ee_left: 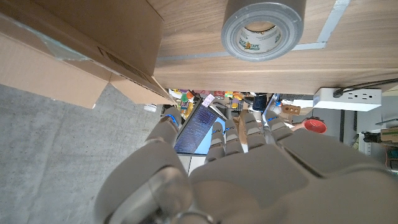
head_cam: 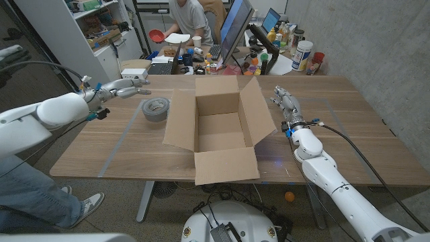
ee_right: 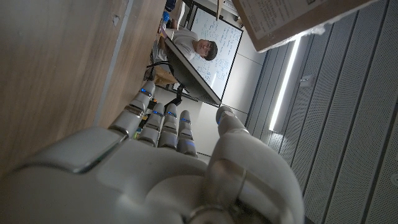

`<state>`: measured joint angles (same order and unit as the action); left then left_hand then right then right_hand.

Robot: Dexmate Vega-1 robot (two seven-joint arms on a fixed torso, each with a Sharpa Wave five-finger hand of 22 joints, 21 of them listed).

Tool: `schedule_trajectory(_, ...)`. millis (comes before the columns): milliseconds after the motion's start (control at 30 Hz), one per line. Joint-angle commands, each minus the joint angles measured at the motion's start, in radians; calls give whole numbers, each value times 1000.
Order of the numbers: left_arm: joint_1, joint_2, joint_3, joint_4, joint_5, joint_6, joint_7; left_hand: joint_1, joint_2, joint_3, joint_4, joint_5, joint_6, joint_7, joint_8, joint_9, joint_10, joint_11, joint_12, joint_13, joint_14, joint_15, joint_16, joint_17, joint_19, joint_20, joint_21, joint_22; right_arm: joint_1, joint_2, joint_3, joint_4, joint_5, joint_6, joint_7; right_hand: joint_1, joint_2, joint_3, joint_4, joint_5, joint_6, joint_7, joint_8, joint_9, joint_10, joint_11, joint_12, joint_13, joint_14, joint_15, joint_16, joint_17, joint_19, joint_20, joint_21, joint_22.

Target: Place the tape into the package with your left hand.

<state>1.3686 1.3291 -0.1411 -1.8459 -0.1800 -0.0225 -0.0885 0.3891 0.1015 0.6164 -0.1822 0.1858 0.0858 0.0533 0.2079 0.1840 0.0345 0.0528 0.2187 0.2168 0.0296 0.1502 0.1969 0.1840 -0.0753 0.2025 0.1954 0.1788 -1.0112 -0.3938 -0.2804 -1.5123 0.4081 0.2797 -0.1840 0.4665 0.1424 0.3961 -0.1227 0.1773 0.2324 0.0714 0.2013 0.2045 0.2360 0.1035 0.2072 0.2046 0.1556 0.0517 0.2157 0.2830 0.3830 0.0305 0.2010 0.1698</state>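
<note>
Tape (head_cam: 156, 109) lies flat, touching the box (head_cam: 216, 128) left flap | our left hand (head_cam: 123, 88) hovers empty, fingers spread, just behind-left of it | right hand (head_cam: 286, 103) empty, fingers extended, right of box.

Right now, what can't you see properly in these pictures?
- Box: in the head view its near wall hides part of the floor inside.
- Tape: the left wrist view's edge cuts off part of the roll; its label is too small to read.
- Right hand: its palm side faces away.
</note>
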Motion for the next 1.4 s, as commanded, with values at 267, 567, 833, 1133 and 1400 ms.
schedule_trajectory(267, 78, -15, -142, -73, 237, 139, -164, 44, -15, 8, -5, 3, 15, 1, 9, 3, 9, -8, 15, 5, 19, 8, 5, 3, 0, 11, 6, 6, 42, -8, -18, 17, -20, 20, 3, 3, -3, -7, -2, 0, 1, -7, 5, 0, 6, -1, 4, 1, 8, -2, 5, 0, 4, 7, -3, 3)
schedule_trajectory(567, 72, -26, -135, -81, 268, 148, -221, 58, -29, 5, -5, 0, 9, 8, 8, 3, 2, -8, 14, 7, 16, 8, 3, 3, 0, 12, 7, 6, 81, -21, -26, 54, -24, 14, 29, 1, -5, -10, -2, 0, 2, -8, 5, -1, 6, -2, 3, 1, 8, -2, 5, -1, 4, 7, -3, 3)
schedule_trajectory(833, 87, -48, -167, -98, 303, 164, -258, 69, -39, 2, -4, -1, 7, 3, 7, 4, -3, -11, 13, 9, 15, 10, 2, 3, -2, 12, 6, 7, 87, -26, -24, 79, -23, 16, 37, 0, -6, -12, -2, 0, 3, -10, 5, -1, 9, -4, 4, 1, 10, -4, 5, -3, 5, 8, -3, 3)
schedule_trajectory(1133, 102, -34, -161, -137, 448, 224, -233, 81, -50, -1, -3, -3, 4, 2, 6, 4, -7, -8, 13, 10, 13, 10, 1, 3, -2, 12, 6, 7, 97, 9, -23, 133, -21, 59, 25, 1, -6, -15, -4, 0, 19, -16, 10, -2, 33, -8, 11, 1, 35, -3, 14, -8, 22, 11, 3, 3)
schedule_trajectory(1400, 84, -9, -90, -147, 565, 290, -184, 93, -62, -5, -2, -5, 8, -3, 8, 4, -3, -13, 16, 12, 23, 9, 5, 4, -1, 13, 7, 8, 110, 21, -22, 159, -24, 80, 24, 1, -8, -17, -5, -1, 22, -18, 10, -3, 35, -6, 11, 0, 37, -8, 14, -10, 24, 9, 3, 3)
